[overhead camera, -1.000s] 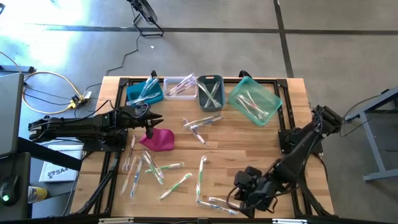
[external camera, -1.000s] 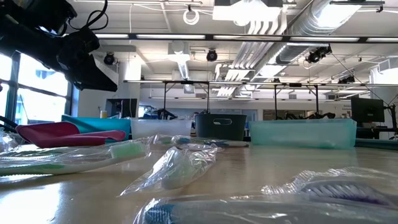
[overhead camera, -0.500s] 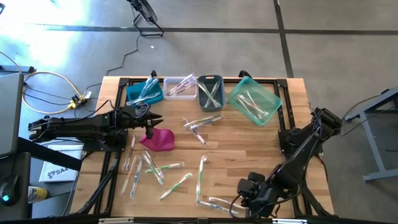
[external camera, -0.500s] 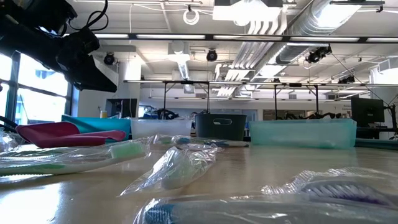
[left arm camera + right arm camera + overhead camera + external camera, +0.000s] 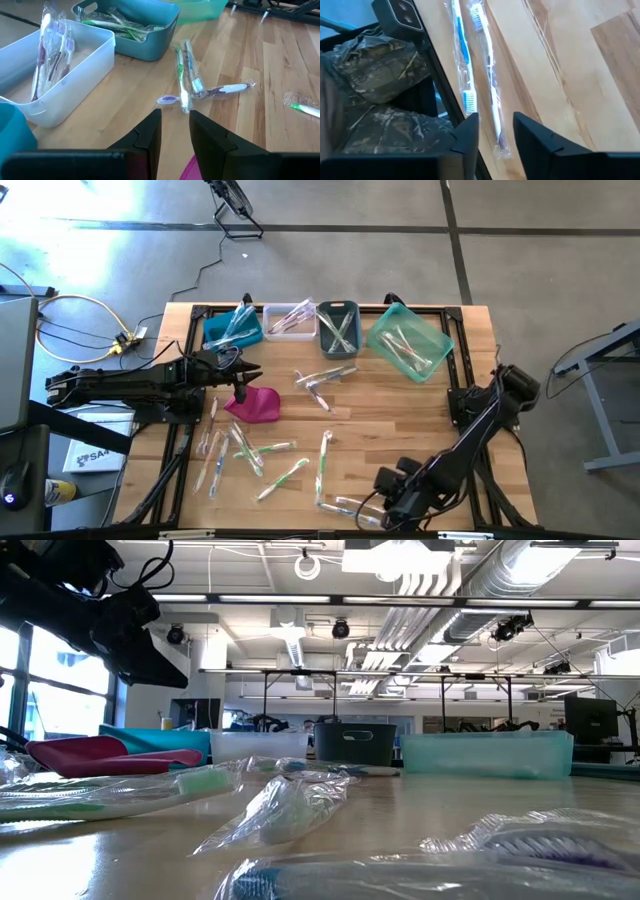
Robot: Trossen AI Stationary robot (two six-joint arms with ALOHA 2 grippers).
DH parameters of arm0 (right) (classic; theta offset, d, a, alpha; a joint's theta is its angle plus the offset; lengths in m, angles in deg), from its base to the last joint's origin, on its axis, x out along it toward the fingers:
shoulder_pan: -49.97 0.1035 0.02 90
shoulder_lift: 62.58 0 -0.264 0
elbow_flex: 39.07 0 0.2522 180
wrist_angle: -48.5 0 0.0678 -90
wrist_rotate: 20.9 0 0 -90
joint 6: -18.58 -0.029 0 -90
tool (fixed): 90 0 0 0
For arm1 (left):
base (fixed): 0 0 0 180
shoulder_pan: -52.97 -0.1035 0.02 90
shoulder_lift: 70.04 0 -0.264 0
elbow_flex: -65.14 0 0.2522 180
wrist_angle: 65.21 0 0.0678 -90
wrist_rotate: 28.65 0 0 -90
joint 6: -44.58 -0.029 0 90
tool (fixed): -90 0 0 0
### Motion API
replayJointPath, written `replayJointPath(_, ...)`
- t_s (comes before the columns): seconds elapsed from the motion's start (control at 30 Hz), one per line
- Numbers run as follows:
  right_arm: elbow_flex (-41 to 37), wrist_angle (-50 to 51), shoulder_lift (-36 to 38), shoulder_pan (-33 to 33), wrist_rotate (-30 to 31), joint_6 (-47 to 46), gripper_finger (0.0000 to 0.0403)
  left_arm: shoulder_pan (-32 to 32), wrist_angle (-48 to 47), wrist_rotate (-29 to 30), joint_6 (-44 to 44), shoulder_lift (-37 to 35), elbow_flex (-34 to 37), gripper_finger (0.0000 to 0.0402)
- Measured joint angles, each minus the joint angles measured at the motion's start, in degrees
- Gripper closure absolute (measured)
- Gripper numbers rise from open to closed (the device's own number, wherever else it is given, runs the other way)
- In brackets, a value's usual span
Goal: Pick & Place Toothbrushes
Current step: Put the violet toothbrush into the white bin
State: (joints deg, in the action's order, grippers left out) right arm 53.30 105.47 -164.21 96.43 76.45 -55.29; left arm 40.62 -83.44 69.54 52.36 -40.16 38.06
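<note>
Wooden table: two wrapped toothbrushes lie at its near edge. Right gripper, fingers apart and empty, hovers over them. Straddle one handle only (wrappers touch), then close. Left gripper waits, parted.

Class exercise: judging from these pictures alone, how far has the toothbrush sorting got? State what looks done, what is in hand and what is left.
Done: wrapped toothbrushes lie in the blue bin, clear bin, grey bin and teal bin. In hand: the right gripper, jaws apart and empty, hangs over two wrapped brushes at the near edge; the left gripper waits by the magenta pouch. Left: many loose brushes on the table.
</note>
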Motion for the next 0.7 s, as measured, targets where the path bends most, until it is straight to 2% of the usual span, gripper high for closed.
replayJointPath(0.13,0.0,-0.5,-2.2,0.5,-0.3,0.4,0.0256,0.0,0.0,0.0,0.0,0.0,0.0,0.0307)
replayJointPath(0.23,0.1,-1.6,-4.2,1.1,-1.4,0.5,0.0248,0.0,0.0,0.0,0.0,0.0,0.0,0.0307)
replayJointPath(0.53,0.1,-4.0,-9.7,1.3,-7.5,0.5,0.0255,0.0,0.0,0.0,0.0,0.0,0.0,0.0307)
replayJointPath(0.7,0.1,-4.2,-11.9,1.3,-7.3,0.4,0.0256,0.0,0.0,0.0,0.0,0.0,0.0,0.0307)
